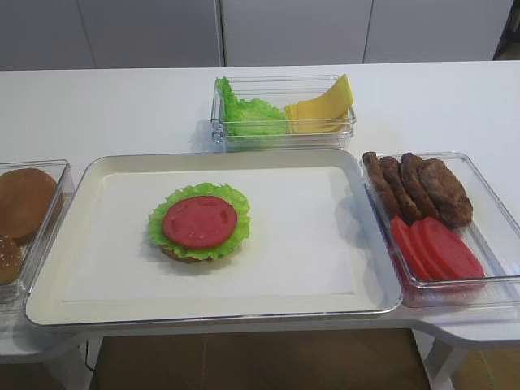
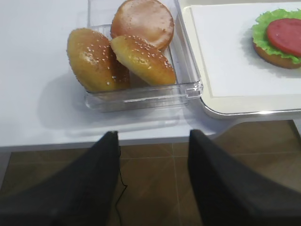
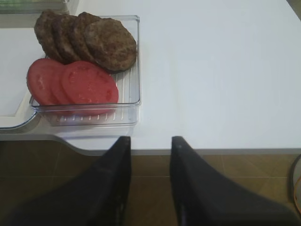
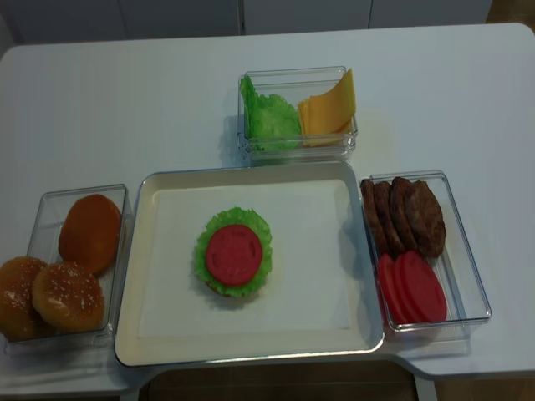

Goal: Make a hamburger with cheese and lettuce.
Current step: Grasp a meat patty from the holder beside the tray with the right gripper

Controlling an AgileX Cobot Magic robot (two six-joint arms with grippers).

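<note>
Sitting left of centre on the cream tray (image 1: pixel 370 236), the hamburger (image 1: pixel 199 222) so far shows a bun base, a frilly leaf and a tomato slice on top. Behind the tray, one clear bin (image 1: pixel 349 130) holds lettuce (image 1: pixel 248 114) on the left and leaning cheese (image 1: pixel 321 110) on the right. Both the left gripper (image 2: pixel 153 179) and the right gripper (image 3: pixel 150 179) hang spread and empty off the worktop (image 1: pixel 122 106) front edge.
</note>
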